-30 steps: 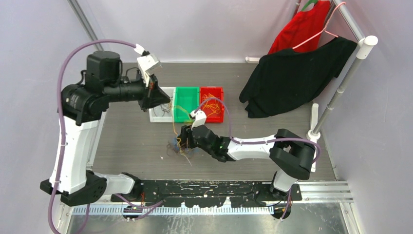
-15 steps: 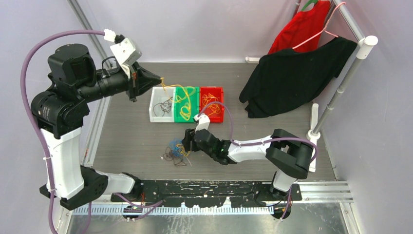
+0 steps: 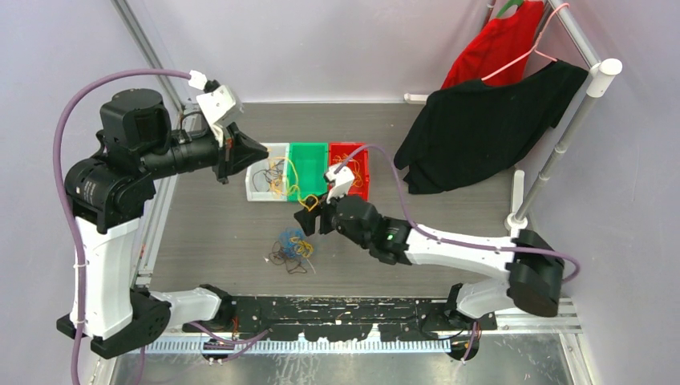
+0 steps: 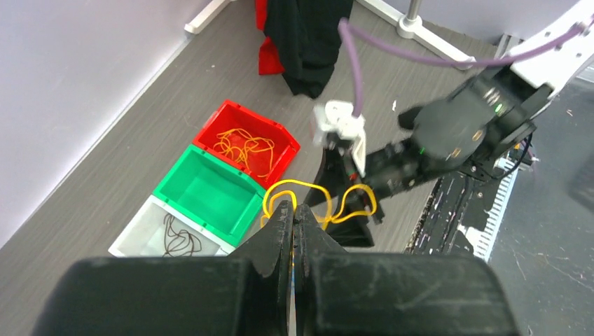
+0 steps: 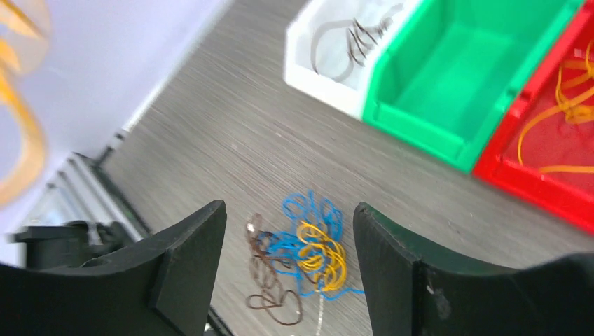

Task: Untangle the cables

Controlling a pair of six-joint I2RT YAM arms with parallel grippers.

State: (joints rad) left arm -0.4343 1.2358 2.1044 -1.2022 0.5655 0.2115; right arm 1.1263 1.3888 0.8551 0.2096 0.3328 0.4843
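A thin orange-yellow cable (image 4: pixel 354 208) is pinched by the left gripper (image 4: pixel 294 210), the tips of which are pressed together on it. This gripper is held in the air above the white plastic bin (image 3: pixel 252 172), which stands touching one side of the green plastic bin (image 3: pixel 311 164). From the pinch the thin orange-yellow cable hangs down in loops across the front of the green plastic bin, and its lower part is seen close to the right gripper (image 3: pixel 309 218). Whether it touches that gripper cannot be told.

The right gripper is spread wide, and nothing is seen between its fingers (image 5: pixel 189 259) in the right wrist view. It is held just in front of the green plastic bin, on the side toward the arm bases.

A small tangle of blue, orange-yellow and dark brown cables (image 3: pixel 290 247) lies on the grey surface (image 3: pixel 216 224), apart from the green plastic bin and further toward the arm bases.

Some dark strands (image 4: pixel 178 241) are seen in the white plastic bin. A red plastic bin (image 3: pixel 350 147) stands touching the other side of the green plastic bin, and orange-yellow strands (image 4: pixel 242 143) are lying in it. A black cloth (image 3: pixel 481 128) hangs well beyond the red plastic bin.
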